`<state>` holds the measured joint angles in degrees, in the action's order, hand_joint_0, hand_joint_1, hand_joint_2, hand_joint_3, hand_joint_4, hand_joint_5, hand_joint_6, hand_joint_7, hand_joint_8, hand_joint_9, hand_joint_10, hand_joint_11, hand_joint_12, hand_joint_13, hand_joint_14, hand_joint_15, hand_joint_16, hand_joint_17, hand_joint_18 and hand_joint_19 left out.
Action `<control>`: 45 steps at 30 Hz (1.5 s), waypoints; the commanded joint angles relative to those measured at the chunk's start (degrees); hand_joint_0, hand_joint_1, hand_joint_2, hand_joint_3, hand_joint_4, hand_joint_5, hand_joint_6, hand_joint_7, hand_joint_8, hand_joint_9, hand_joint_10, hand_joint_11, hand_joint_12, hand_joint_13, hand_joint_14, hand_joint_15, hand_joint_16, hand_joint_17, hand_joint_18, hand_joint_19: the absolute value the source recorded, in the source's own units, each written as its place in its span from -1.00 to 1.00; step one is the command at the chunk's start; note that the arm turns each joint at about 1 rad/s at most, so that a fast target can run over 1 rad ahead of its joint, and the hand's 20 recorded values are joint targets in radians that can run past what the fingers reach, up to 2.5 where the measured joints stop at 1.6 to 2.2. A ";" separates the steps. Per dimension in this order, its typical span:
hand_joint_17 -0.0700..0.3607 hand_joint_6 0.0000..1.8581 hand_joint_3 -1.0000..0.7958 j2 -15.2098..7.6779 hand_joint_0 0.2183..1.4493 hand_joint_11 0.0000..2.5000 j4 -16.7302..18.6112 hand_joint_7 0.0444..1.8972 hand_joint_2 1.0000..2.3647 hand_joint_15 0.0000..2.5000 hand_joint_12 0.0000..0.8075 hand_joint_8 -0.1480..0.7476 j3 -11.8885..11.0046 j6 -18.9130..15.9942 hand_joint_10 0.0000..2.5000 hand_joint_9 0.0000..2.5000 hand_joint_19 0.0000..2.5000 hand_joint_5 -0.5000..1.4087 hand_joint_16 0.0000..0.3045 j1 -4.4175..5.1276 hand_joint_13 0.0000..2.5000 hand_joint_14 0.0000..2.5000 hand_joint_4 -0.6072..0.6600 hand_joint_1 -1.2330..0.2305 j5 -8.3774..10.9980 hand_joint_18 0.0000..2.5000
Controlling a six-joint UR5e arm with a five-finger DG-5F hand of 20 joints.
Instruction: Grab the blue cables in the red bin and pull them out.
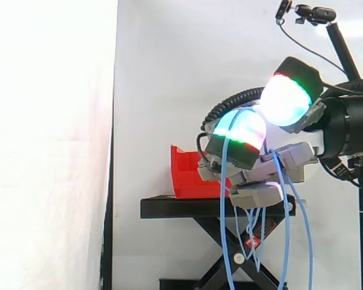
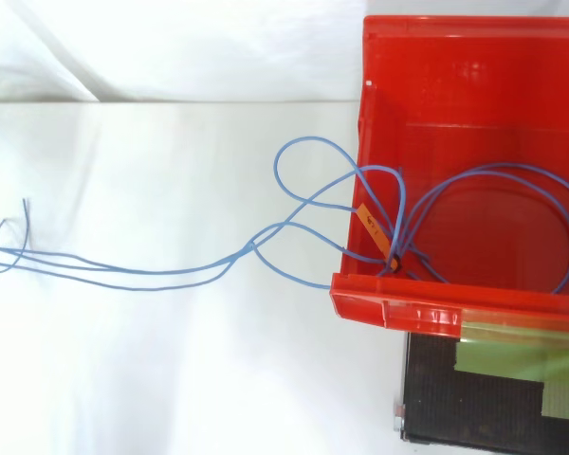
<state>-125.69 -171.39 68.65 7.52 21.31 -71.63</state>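
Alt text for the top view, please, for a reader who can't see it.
Thin blue cables trail from inside a red bin at the right, over its wall on the view's left and on to the view's left edge. An orange tag sits on them at that wall.
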 commanded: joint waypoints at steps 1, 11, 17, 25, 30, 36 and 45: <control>-0.12 0.11 -1.00 0.00 -0.15 0.31 0.00 -0.82 -1.00 -0.86 -0.12 -0.01 0.00 -0.01 -1.00 -0.35 0.07 0.15 -0.65 -0.04 -0.20 1.00 0.46 -0.65 0.00 -0.24; -0.06 -0.02 -1.00 0.00 -0.29 0.27 0.09 -0.77 -1.00 -0.90 -0.05 0.03 0.00 0.08 -1.00 -0.30 0.05 0.26 -0.61 -0.04 -0.16 1.00 0.52 -0.49 0.00 -0.19; -0.06 -0.06 -1.00 0.00 -0.29 0.26 0.09 -0.74 -1.00 -0.89 -0.06 0.02 0.08 -0.01 -1.00 -0.29 0.05 0.28 -0.61 0.05 -0.15 1.00 0.52 -0.49 0.00 -0.18; -0.12 -0.08 -1.00 0.00 -0.18 0.28 0.17 -0.72 -1.00 -0.86 -0.14 -0.05 0.00 0.08 -0.99 -0.27 0.05 0.31 -0.65 0.05 -0.17 1.00 0.48 -0.57 0.00 -0.20; -0.12 -0.08 -1.00 0.00 -0.17 0.31 0.17 -0.72 -1.00 -0.85 -0.14 -0.06 0.00 0.08 -1.00 -0.27 0.06 0.32 -0.65 0.23 -0.18 1.00 0.48 -0.58 0.00 -0.20; -0.14 -0.06 -1.00 0.00 -0.13 0.33 0.17 -0.71 -1.00 -0.85 -0.14 -0.07 0.00 0.08 -1.00 -0.26 0.05 0.32 -0.67 0.23 -0.18 1.00 0.48 -0.60 0.00 -0.21; -0.17 -0.02 -1.00 0.00 -0.07 0.30 0.09 -0.72 -1.00 -0.84 -0.19 -0.05 0.00 0.08 -0.68 -0.29 0.05 0.33 -0.68 0.23 -0.18 1.00 0.44 -0.63 0.00 -0.21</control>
<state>-125.69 -171.28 68.65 7.60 21.54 -71.63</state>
